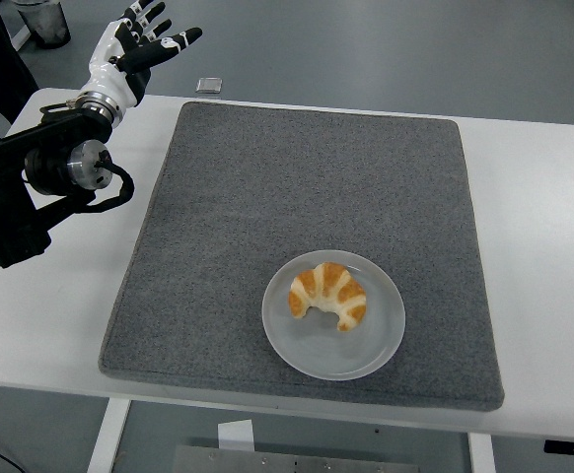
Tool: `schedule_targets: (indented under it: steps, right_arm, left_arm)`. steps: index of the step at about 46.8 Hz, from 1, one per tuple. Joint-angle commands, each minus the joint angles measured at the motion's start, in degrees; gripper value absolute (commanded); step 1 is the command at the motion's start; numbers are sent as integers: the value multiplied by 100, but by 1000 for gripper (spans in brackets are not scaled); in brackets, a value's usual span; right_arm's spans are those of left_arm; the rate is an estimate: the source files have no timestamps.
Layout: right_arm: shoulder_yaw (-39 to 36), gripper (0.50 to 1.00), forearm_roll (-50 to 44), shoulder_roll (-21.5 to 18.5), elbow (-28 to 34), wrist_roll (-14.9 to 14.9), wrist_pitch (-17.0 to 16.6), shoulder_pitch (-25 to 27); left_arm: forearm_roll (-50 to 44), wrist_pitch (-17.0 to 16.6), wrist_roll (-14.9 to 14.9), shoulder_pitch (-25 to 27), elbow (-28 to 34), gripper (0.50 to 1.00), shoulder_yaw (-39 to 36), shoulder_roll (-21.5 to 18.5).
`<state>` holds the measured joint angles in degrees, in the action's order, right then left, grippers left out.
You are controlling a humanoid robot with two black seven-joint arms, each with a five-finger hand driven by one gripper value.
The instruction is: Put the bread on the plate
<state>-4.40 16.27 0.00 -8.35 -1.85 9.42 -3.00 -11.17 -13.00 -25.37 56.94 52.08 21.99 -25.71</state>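
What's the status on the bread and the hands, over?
Left hand open, empty, far left corner. Right hand out of view. Bread on plate, on mat. Nothing in the way.

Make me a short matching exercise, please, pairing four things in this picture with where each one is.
Things:
1. bread
2. plate
3. grey mat
4. left hand

Places:
A. on the white table
B. raised beyond the table's far left corner, fingers spread
C. on the mat, toward its near edge
D. on the plate

Pairs: 1-D, 2-C, 3-A, 4-B
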Motion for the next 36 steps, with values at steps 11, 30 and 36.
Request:
schedule_targets:
  steps: [11,30,36]
  right_arm:
    - [0,952,-1,0,-18,0,-1,1]
    - [-9,952,-1,0,-26,-9,-1,1]
    - [-17,952,8,0,-26,-9,8,1]
  left_arm:
    - [-183,413,269,-474,-13,996,544,48]
    - [-543,474,278,-491,-171,996,816,66]
    - [-728,483,269,-500,-180,996,913,74]
